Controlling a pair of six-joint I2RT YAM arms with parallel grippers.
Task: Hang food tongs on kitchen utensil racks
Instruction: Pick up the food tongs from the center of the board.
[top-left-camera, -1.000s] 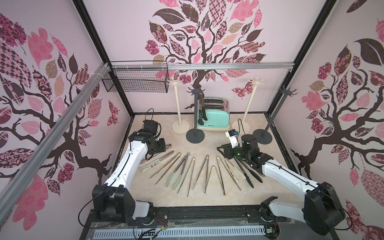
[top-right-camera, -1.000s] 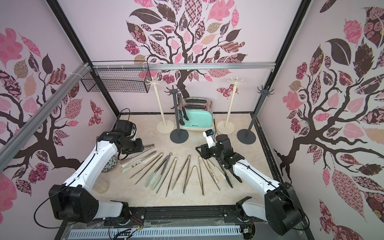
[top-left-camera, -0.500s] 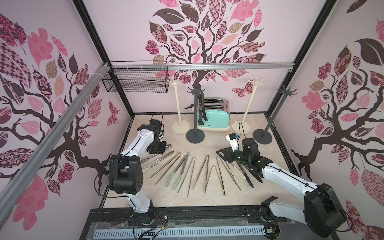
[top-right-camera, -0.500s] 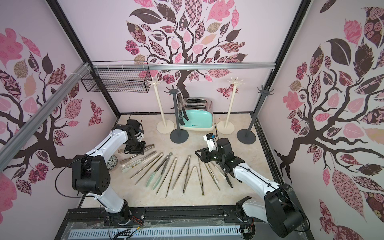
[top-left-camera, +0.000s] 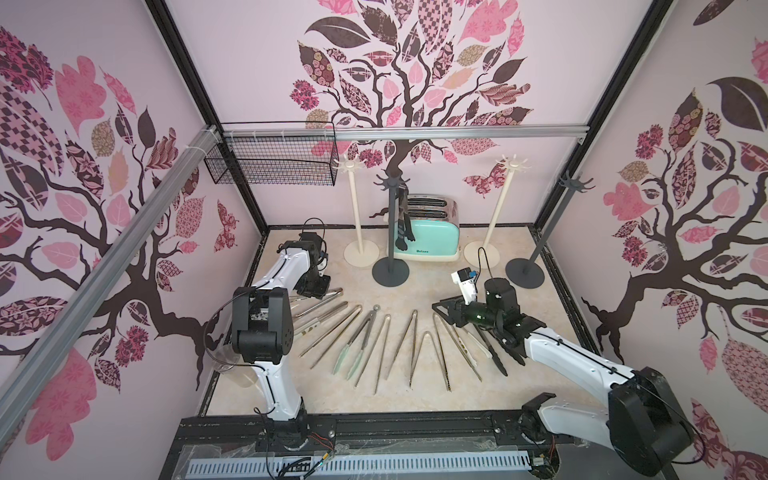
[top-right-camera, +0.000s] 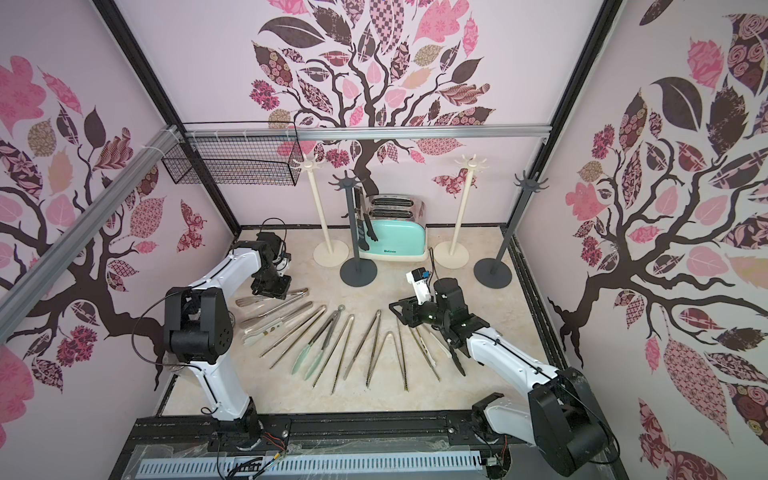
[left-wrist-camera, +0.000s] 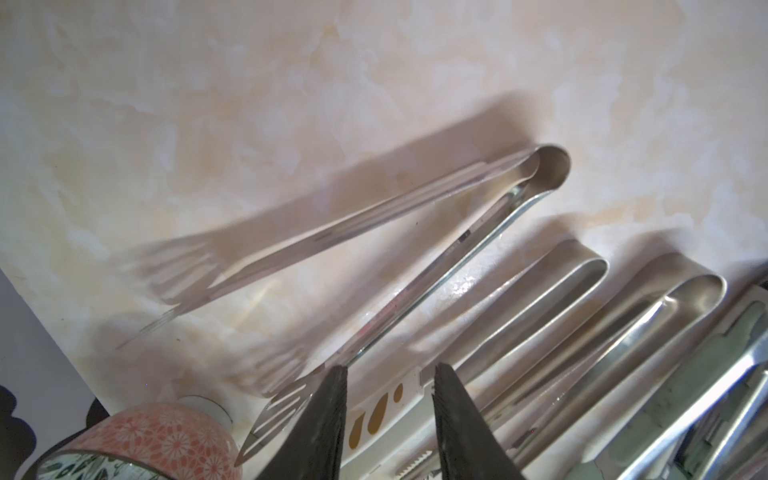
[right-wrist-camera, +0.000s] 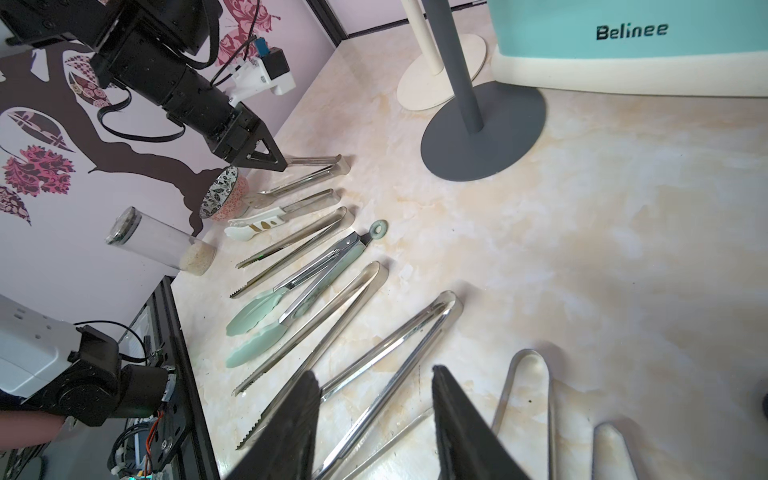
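Several food tongs (top-left-camera: 374, 345) lie fanned out on the table, mostly steel, one pair mint-tipped (right-wrist-camera: 257, 328). Black tongs (top-left-camera: 405, 220) hang on a dark grey rack (top-left-camera: 390, 224). Another dark grey rack (top-left-camera: 552, 224) and two cream racks (top-left-camera: 357, 208) (top-left-camera: 500, 208) stand at the back. My left gripper (top-left-camera: 318, 291) is open, low over the leftmost tongs; in its wrist view the left gripper (left-wrist-camera: 390, 368) has cream-tipped tongs (left-wrist-camera: 386, 407) below the gap and slotted steel tongs (left-wrist-camera: 415, 291) beside one finger. My right gripper (top-left-camera: 440, 309) (right-wrist-camera: 374, 374) is open above steel tongs (right-wrist-camera: 399, 353), holding nothing.
A mint toaster (top-left-camera: 432, 232) stands between the racks at the back. A black wire basket (top-left-camera: 274, 162) hangs on the back rail. A patterned bowl (right-wrist-camera: 222, 193) and a clear jar (right-wrist-camera: 162, 243) sit by the left wall next to the tongs.
The left arm's elbow has swung toward the back and to the right while its gripper stayed over the leftmost tongs and narrowed a little. The right gripper has sunk slightly toward the tongs.
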